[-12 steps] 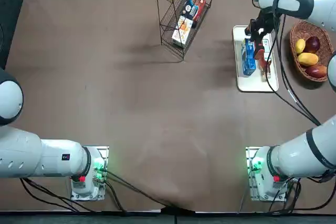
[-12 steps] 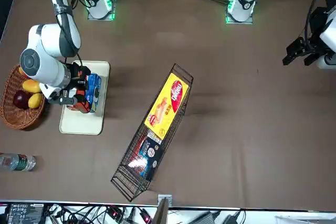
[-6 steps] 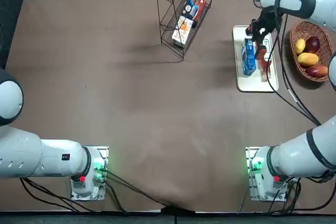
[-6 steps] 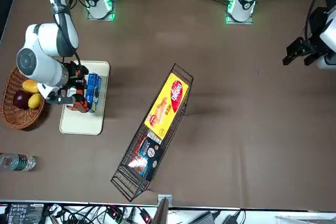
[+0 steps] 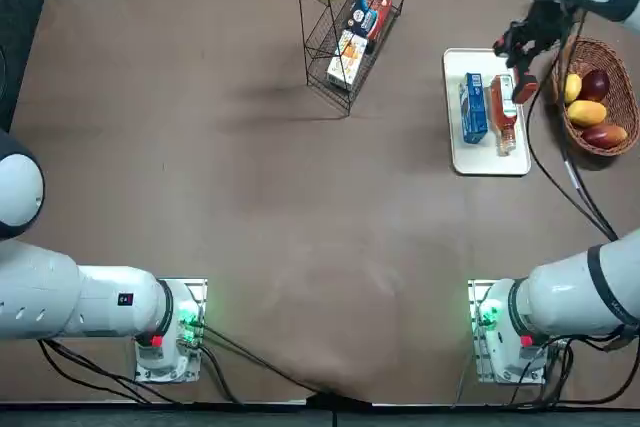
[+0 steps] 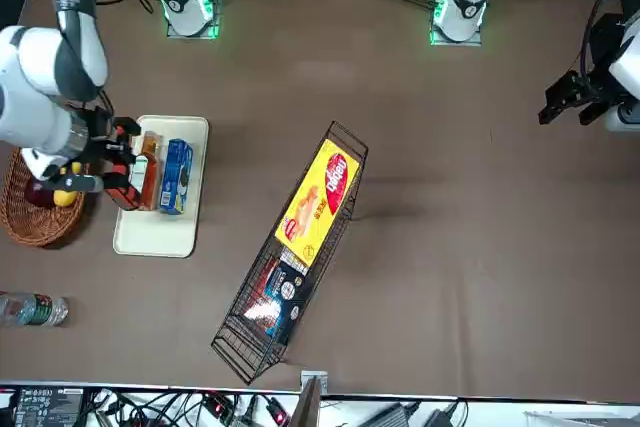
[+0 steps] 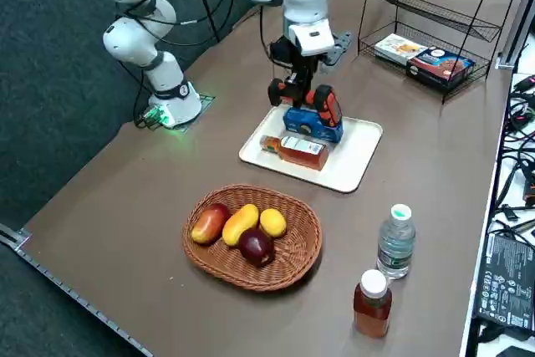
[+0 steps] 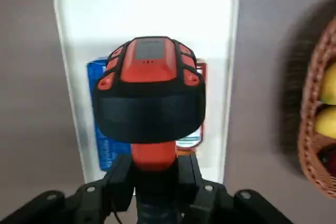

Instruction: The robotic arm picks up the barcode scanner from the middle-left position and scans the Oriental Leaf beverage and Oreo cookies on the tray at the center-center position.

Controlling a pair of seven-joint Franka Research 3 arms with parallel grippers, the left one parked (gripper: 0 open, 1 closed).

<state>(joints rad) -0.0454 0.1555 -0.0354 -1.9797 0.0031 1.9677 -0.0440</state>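
- Gripping the barcode scanner (image 8: 149, 90) by its handle, the right gripper (image 8: 156, 176) has its fingers (image 8: 188, 174) closed around it, one on either side.
- The scanner is held up in the air with its wide black and red head outermost; from overhead it appears by the far right part of the white tray (image 5: 465, 152).
- In the wrist view the scanner's head covers part of both items lying on the tray.
- On the tray, the blue Oreo packet (image 5: 473, 109) lies on the left, its long side running near to far.
- Just beside it on the right, the tea bottle (image 5: 503, 112) lies on its side, reddish-brown with a white label, its neck pointing to the near side.
- Right of the tray, a woven basket (image 7: 301, 267) rests on the surface (image 7: 410, 156) with yellow and dark red fruit (image 7: 256, 245) inside.
- At the far right stand two upright bottles, a clear one (image 7: 396, 242) with a pale cap and a brown one (image 7: 372, 305) with a white cap.
- Left of the tray, toward the far side, a wire rack (image 6: 246, 347) holds boxes, a yellow one (image 6: 318, 202) on the upper level.
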